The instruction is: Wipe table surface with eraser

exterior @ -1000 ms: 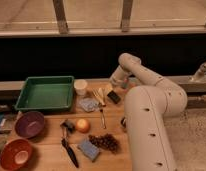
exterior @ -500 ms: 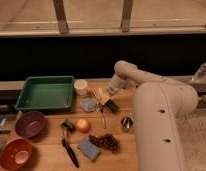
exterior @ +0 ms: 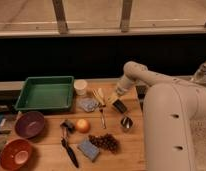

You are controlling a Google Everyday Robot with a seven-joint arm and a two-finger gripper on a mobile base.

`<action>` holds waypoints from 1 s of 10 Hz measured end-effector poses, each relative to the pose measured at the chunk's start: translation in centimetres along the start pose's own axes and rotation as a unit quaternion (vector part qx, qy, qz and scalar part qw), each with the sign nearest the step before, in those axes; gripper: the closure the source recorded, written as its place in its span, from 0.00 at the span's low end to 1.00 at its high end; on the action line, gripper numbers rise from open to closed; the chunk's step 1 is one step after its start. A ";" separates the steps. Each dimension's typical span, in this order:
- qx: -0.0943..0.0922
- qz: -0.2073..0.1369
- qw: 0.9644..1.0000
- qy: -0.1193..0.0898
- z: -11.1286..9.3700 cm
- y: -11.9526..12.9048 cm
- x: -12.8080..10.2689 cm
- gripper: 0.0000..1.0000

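Note:
The eraser (exterior: 119, 106) is a small black block lying on the light-brown wooden table surface (exterior: 46, 142), just behind the small metal cup (exterior: 126, 123). My gripper (exterior: 116, 100) reaches down from the white arm on the right and is shut on the eraser, holding it against the wood. The arm's large white body covers the table's right side.
A green tray (exterior: 44, 92) stands at the back left, with a white cup (exterior: 81, 87) next to it. An orange (exterior: 83, 125), grapes (exterior: 106, 142), a blue sponge (exterior: 88, 149), a black-handled brush (exterior: 70, 150), a purple bowl (exterior: 29, 124) and a red bowl (exterior: 13, 154) lie in front.
My gripper has slid the eraser over the table toward the front, then to the right. The arm has swung away from the metal cup, which now shows.

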 end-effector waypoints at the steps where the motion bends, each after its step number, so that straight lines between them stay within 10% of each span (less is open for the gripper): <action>1: 0.005 0.007 1.000 -0.002 -0.5 -1.2 -0.5 1.00; 5: -0.009 0.037 0.999 -0.011 -1.2 -6.5 -2.1 1.00; 10: -0.027 -0.004 1.000 0.009 0.6 -3.5 -3.5 1.00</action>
